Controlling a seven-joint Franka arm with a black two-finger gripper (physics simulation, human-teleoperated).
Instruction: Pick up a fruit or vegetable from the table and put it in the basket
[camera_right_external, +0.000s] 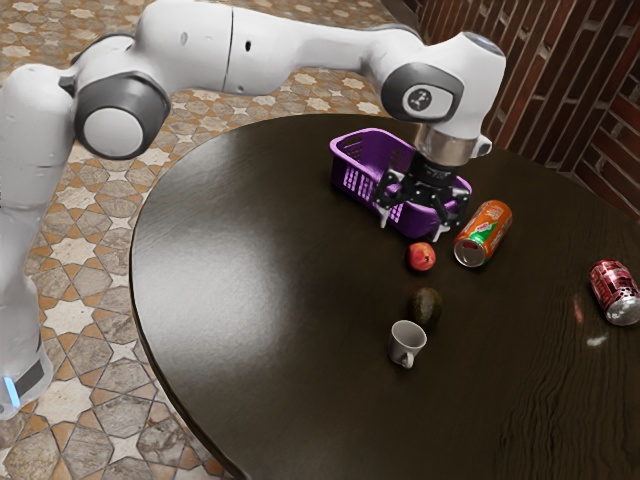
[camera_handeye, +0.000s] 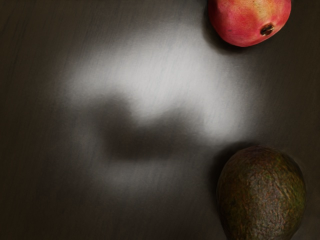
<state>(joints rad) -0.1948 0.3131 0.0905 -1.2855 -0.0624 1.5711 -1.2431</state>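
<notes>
The hand (camera_right_external: 411, 228) is empty, its fingers apart; lowered off-centre, one finger could clip the red fruit (camera_right_external: 421, 257) and roll it into the orange can (camera_right_external: 487, 228).

Arm (camera_right_external: 190, 48) outstretched, wrist (camera_right_external: 455, 95) bent; claw (camera_right_external: 411, 229) spread wide, pointing down.

The gripper (camera_right_external: 411, 228) partly hides the basket (camera_right_external: 358, 180); the wrist view crops avocado (camera_handeye: 262, 197) and, probably, pomegranate (camera_handeye: 247, 20).

Exterior view: we look obliquely down from beside our arm (camera_right_external: 290, 45), set well back, across the desk (camera_right_external: 250, 300). Wrist view: we face down from the hand, close up. Shared: desktop, red fruit (camera_right_external: 422, 257), avocado (camera_right_external: 426, 305).
</notes>
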